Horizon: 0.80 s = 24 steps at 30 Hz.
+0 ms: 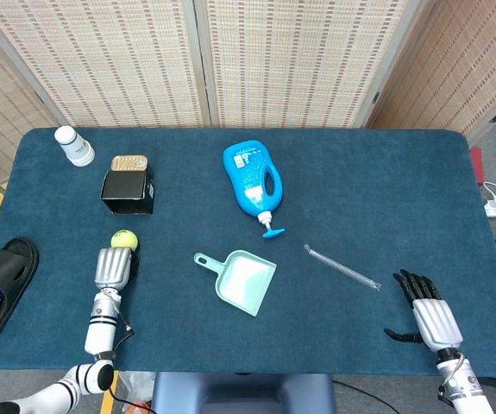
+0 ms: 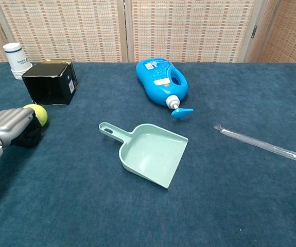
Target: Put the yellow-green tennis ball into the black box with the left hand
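Note:
The yellow-green tennis ball [image 1: 123, 239] [image 2: 37, 113] is held at the fingertips of my left hand [image 1: 114, 266] [image 2: 13, 128], a little above the blue cloth. The black box [image 1: 128, 191] [image 2: 50, 83] stands just beyond the ball, toward the far left, its open side facing the front. My right hand [image 1: 426, 312] rests at the near right edge of the table with its fingers spread and nothing in it; the chest view does not show it.
A mint dustpan [image 1: 240, 280] [image 2: 151, 153] lies mid-table. A blue detergent bottle [image 1: 254, 183] [image 2: 160, 81] lies behind it. A clear wrapped straw [image 1: 342, 267] [image 2: 263, 143] lies to the right. A stack of white paper cups stands at the far left; a black slipper [image 1: 3, 282] lies at the left edge.

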Available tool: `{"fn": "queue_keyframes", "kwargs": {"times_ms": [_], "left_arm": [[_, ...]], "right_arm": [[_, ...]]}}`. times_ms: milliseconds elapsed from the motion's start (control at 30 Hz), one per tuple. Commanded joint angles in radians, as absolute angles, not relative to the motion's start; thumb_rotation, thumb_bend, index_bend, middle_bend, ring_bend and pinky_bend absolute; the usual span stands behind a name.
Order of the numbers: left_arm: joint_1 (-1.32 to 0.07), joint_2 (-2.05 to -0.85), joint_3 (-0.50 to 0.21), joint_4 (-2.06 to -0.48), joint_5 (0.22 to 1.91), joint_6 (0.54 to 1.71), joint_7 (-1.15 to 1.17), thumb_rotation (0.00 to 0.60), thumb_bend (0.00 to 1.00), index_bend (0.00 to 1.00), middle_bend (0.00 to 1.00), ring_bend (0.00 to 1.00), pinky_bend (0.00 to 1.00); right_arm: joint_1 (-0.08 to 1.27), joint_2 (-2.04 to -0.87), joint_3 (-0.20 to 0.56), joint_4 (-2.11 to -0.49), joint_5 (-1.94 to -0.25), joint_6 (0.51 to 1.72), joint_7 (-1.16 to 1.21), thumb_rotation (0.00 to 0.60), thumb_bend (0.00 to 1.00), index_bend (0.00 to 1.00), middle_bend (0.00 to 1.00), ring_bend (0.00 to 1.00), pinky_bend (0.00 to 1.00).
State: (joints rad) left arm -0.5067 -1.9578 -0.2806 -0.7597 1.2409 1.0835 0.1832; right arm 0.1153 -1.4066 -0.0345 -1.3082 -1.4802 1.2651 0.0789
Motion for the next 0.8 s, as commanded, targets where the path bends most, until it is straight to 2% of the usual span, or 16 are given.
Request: {"fn": "queue_keyframes", "kwargs": {"times_ms": [33,67,100,133,167,267,367,600,800], "left_arm": [[-0.57,-1.972,-0.207,-0.602,1.373,1.073,-0.088,0.259,0.47,0.76,0.58,0.48,0.43],[-0.58,-1.964,-0.195,-0.583,1.388,1.064,-0.118,0.126,0.44,0.56,0.32,0.22,0.21],[-0.59,-1.956,-0.188,-0.575,1.398,1.051,-0.151,0.076,0.42,0.38,0.12,0.05,0.05],[-0.602,-1.951,-0.19,-0.568,1.402,1.047,-0.187,0.069,0.41,0.3,0.05,0.0,0.0],[-0.61,-1.951,-0.194,-0.556,1.405,1.056,-0.203,0.063,0.4,0.22,0.01,0.0,0.0],[-0.635,-1.956,-0.195,-0.522,1.408,1.042,-0.247,0.046,0.4,0.13,0.0,0.0,0.0],[-0.651,-1.962,-0.198,-0.495,1.396,1.004,-0.259,0.045,0.39,0.1,0.0,0.0,0.0],[-0.65,-1.966,-0.185,-0.489,1.375,0.937,-0.24,0.043,0.35,0.08,0.0,0.0,0.0],[-0.643,-1.95,-0.174,-0.518,1.37,0.931,-0.226,0.049,0.35,0.08,0.0,0.0,0.0]], "right_arm": [[0.117,-1.41,-0.032,-1.309,-1.474,1.258,0.067,0.6,0.0,0.0,0.0,0.0,0.0],[0.119,-1.411,-0.032,-1.31,-1.471,1.255,0.06,0.6,0.0,0.0,0.0,0.0,0.0],[0.12,-1.412,-0.031,-1.312,-1.469,1.251,0.053,0.6,0.0,0.0,0.0,0.0,0.0],[0.122,-1.413,-0.031,-1.314,-1.466,1.247,0.046,0.6,0.0,0.0,0.0,0.0,0.0],[0.123,-1.414,-0.03,-1.316,-1.464,1.244,0.041,0.6,0.0,0.0,0.0,0.0,0.0],[0.124,-1.414,-0.027,-1.32,-1.457,1.239,0.031,0.6,0.0,0.0,0.0,0.0,0.0],[0.124,-1.412,-0.025,-1.322,-1.452,1.238,0.033,0.6,0.0,0.0,0.0,0.0,0.0],[0.124,-1.408,-0.028,-1.319,-1.46,1.242,0.049,0.6,0.0,0.0,0.0,0.0,0.0],[0.121,-1.403,-0.037,-1.316,-1.481,1.254,0.073,0.6,0.0,0.0,0.0,0.0,0.0]]}}
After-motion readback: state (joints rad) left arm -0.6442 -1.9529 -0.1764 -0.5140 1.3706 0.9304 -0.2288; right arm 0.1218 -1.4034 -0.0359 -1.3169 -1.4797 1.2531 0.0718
